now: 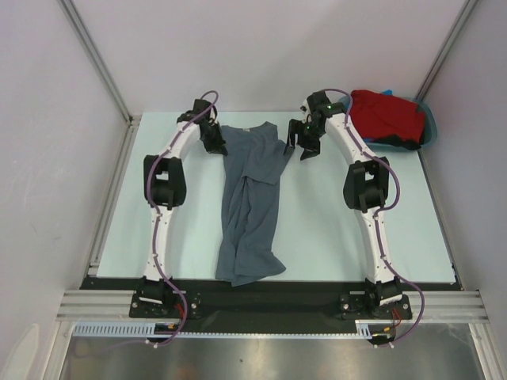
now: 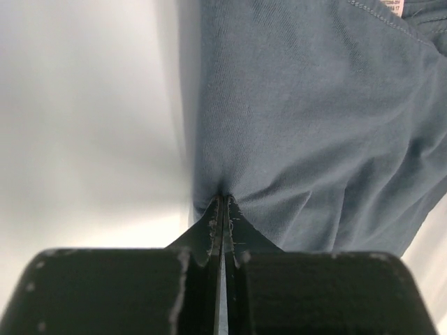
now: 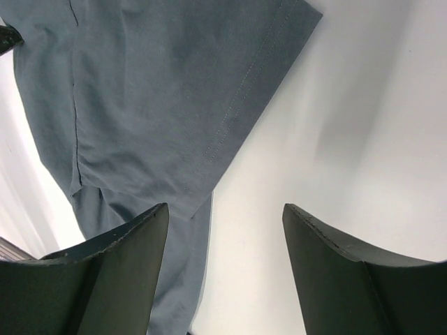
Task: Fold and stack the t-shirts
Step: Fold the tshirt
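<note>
A slate-grey t-shirt [image 1: 252, 202] lies lengthwise on the pale table, rumpled, with its collar toward the far edge. My left gripper [image 1: 216, 145] is shut on the cloth at the shirt's far left edge [image 2: 223, 197], and the fabric puckers at the fingertips. To the right of the shirt's sleeve [image 3: 230, 91] hangs my right gripper [image 1: 299, 149], open over bare table with nothing between its fingers [image 3: 126, 258]. A red t-shirt [image 1: 386, 115] is heaped at the far right, with bits of blue and black cloth at its edges.
The red shirt sits in a teal tub [image 1: 428, 125] in the table's far right corner. Grey walls and metal frame rails [image 1: 95, 55] close in the table. A black strip [image 1: 269, 285] runs along the near edge by the arm bases.
</note>
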Motion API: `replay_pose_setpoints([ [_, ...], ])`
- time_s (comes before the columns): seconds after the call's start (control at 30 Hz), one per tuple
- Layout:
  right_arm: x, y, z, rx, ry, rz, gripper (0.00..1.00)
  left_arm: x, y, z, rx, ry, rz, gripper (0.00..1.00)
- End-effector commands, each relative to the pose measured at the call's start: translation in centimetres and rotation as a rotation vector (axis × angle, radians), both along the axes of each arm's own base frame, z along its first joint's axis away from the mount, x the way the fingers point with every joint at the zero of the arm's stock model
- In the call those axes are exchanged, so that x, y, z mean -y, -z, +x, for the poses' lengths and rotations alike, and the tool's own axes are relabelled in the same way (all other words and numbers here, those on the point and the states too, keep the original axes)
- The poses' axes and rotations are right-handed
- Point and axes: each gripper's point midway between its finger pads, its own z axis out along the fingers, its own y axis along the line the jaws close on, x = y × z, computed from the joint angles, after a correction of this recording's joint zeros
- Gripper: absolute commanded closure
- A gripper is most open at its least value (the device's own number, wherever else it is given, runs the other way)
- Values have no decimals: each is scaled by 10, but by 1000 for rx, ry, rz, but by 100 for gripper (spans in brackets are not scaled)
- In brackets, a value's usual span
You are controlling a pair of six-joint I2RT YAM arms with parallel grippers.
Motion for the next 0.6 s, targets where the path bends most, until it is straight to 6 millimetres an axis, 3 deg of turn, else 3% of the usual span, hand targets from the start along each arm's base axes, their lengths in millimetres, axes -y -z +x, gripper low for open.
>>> replay_pose_setpoints([
  [0.0, -4, -44, 4, 85, -12, 36, 27, -19, -12, 5, 23, -25, 75, 100],
  [0.37, -6, -40, 2, 69, -18, 50, 28, -73, -27, 10, 43, -108, 96, 100],
  [0.57, -7, -35, 2, 54, -13, 58, 28, -80, -32, 16, 60, -112, 68, 100],
])
